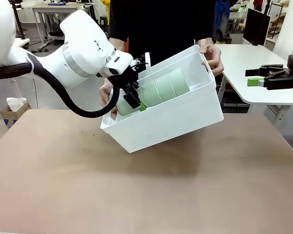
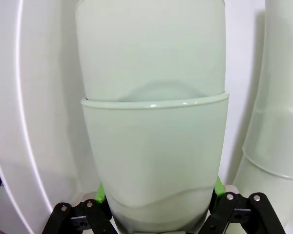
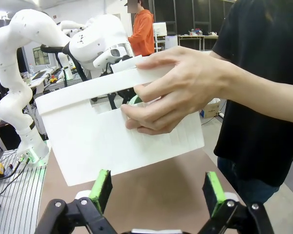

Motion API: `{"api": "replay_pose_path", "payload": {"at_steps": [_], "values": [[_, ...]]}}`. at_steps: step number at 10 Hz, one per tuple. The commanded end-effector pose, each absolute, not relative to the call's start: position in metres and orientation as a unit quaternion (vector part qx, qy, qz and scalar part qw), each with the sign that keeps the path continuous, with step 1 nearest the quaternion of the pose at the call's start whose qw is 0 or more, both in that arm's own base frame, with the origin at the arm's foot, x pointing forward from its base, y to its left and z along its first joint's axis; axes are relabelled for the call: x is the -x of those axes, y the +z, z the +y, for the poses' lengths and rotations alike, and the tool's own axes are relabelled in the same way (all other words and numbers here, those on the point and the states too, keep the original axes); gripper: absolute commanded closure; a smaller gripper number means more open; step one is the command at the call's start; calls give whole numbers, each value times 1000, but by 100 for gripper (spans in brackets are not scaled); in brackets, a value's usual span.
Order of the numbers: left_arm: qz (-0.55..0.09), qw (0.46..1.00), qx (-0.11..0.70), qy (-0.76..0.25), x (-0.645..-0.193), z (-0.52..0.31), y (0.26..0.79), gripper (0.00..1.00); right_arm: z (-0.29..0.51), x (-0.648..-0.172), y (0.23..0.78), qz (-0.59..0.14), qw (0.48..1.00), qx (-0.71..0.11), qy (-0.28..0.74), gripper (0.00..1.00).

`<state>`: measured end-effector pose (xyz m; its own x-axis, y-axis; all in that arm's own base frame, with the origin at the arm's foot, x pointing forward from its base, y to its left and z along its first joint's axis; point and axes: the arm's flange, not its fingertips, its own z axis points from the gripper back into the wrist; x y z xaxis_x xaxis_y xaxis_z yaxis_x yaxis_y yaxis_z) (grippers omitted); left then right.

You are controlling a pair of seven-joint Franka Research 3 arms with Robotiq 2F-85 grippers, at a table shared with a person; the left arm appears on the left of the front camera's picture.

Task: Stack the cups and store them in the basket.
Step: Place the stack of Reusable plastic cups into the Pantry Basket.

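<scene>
While a person holds the basket (image 1: pixel 176 119) tilted above the table (image 1: pixel 136 185), its open mouth turned toward the robot's left arm, the storing step is in hand: the left pincer (image 1: pixel 133 100) reaches into the basket at its lower end and is clamped on the base end of a nested stack of cups (image 1: pixel 158 87), which lies on its side inside the basket along the far wall. In the left wrist view the green pads (image 2: pixel 100 191) press against either side of the nearest pale mint-green tumbler (image 2: pixel 154 161), with another cup nested into its rim beyond it, and a white basket wall runs close on the left, with another nested column of cups on the right. One hand (image 1: pixel 214 54) grips the raised end of the basket at its rim, and the other hand (image 1: pixel 107 95) holds the lower end just beside the left pincer. The right pincer (image 3: pixel 156 192) hangs well apart from the basket with its jaws wide apart and nothing between them; its wrist view looks at the basket's handle slot end and the person's hand there. Stacking looks done, judging by the two nested columns. The next move would call for letting go of the stack so that it rests on the basket's wall, then drawing the left pincer straight out past the rim without dragging the cups or knocking the person's hand.
</scene>
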<state>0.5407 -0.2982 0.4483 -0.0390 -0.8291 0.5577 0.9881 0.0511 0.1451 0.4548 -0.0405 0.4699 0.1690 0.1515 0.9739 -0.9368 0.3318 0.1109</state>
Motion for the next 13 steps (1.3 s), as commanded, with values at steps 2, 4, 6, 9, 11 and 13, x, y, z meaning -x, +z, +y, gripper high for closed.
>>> {"api": "replay_pose_path", "payload": {"at_steps": [2,4,6,9,11,13], "values": [[-262,688,140,-662,-549,-310,451,15,-39,-455,474,-490,659,-399,408,0],[-260,686,142,-665,-548,-315,449,15,-39,-455,474,-490,659,-399,408,0],[-260,681,140,-671,-546,-317,453,0,-39,-455,474,-490,659,-399,408,0],[-275,684,137,-661,-544,-309,471,0,-39,-455,474,-490,659,-399,408,0],[-299,682,150,-650,-538,-292,500,0,-39,-455,474,-490,659,-399,408,0],[-328,670,198,-635,-526,-264,531,0,-39,-455,474,-490,659,-399,408,0]]}}
